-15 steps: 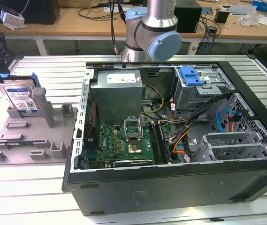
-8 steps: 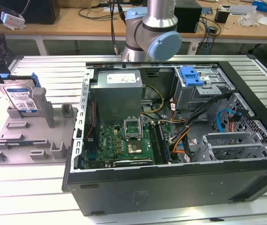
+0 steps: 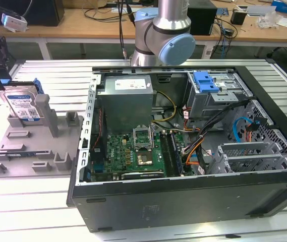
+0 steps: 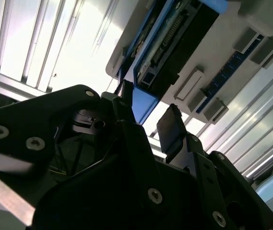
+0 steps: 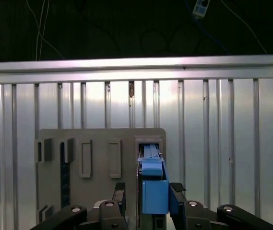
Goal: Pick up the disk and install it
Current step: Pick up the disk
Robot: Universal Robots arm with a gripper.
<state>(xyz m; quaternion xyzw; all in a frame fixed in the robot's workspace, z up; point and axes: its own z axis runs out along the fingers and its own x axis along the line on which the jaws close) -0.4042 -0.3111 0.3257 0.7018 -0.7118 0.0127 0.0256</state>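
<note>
Standing disk (image 3: 23,107) in grey fixture (image 3: 35,148), slatted metal table (image 3: 27,212), workbench (image 3: 77,25) behind

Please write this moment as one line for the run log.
hand: open, astride disk | disk: upright in grey holder, not lifted | computer case: side open

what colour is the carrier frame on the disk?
Plain blue. The carrier around the disk shows best in the first wrist view.

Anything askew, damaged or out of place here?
Nothing stands out. The disk stands on edge in its slot on the grey fixture, the open tool straddles its blue carrier edge, and the computer case lies open.
</note>
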